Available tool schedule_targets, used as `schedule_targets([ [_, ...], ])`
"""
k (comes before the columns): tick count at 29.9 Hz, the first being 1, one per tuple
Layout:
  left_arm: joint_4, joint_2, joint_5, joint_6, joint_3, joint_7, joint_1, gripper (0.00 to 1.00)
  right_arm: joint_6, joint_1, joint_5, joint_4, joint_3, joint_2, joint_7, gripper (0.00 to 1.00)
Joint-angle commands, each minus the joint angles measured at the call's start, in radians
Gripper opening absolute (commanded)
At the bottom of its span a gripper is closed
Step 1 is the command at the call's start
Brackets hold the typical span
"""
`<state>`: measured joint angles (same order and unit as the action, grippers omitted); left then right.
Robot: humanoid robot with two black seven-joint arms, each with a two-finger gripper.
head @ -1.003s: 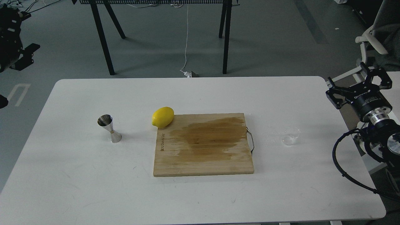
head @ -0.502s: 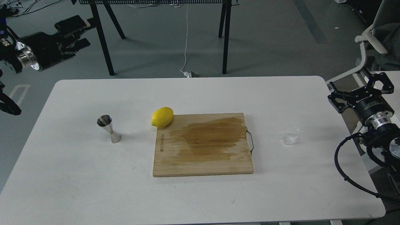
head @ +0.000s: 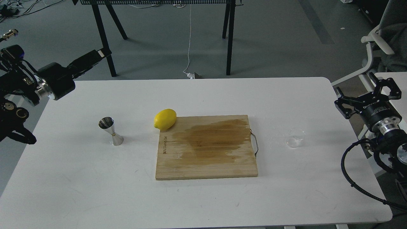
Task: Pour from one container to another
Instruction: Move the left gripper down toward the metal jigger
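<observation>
Glass cup (head: 295, 142) sits alone at the right of the desk (head: 203, 203), small, round and see-through, so it is hard to spot. A clumsy grab could tip it or push it off the edge. The right gripper (head: 365, 92) at the right edge is wide open and empty. The left gripper (head: 92, 58), upper left, looks empty; I cannot tell how open. The steel jigger (head: 111, 130) stands left of the lemon (head: 165, 119), tall, thin and easy to knock over.

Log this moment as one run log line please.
phase: approach | left pincer: empty | right pincer: open, empty | glass cup: on table | jigger: upright
</observation>
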<state>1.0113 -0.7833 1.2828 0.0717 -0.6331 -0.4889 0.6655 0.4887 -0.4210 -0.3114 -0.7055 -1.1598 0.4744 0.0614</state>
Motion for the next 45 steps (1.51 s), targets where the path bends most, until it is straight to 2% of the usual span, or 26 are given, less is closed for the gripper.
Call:
schedule_targets([
  [1,-0.002,-0.002,0.000,-0.089,0.001,0.000,-0.050,1.00,0.000,0.001,0.000,0.000,0.000,0.000,0.000,0.99],
  [4,-0.002,0.004,0.001,-0.130,0.000,0.000,-0.069,1.00,0.000,0.001,0.000,0.000,0.000,0.000,0.000,0.99],
  [7,-0.003,0.004,0.022,-0.242,0.004,0.000,-0.124,1.00,0.000,0.002,0.000,0.000,0.000,0.000,0.000,0.99],
  [14,0.006,0.010,0.076,-0.418,0.004,0.000,-0.196,1.00,0.000,0.013,0.000,0.001,0.000,0.000,0.000,0.99],
  [22,0.006,0.010,0.168,-0.521,0.004,0.000,-0.285,1.00,0.000,0.027,0.000,0.001,0.000,0.000,0.000,0.99],
  [26,0.006,0.013,0.225,-0.560,0.004,0.000,-0.331,1.00,0.000,0.028,0.000,0.001,0.000,0.000,0.000,0.99],
  [35,-0.006,0.056,0.332,-0.560,0.004,0.000,-0.437,1.00,0.000,0.036,0.000,0.001,0.000,0.000,0.000,0.99],
  [45,-0.063,0.079,0.345,-0.560,0.004,0.000,-0.478,1.00,0.000,0.036,0.000,0.001,0.000,0.000,0.000,0.99],
])
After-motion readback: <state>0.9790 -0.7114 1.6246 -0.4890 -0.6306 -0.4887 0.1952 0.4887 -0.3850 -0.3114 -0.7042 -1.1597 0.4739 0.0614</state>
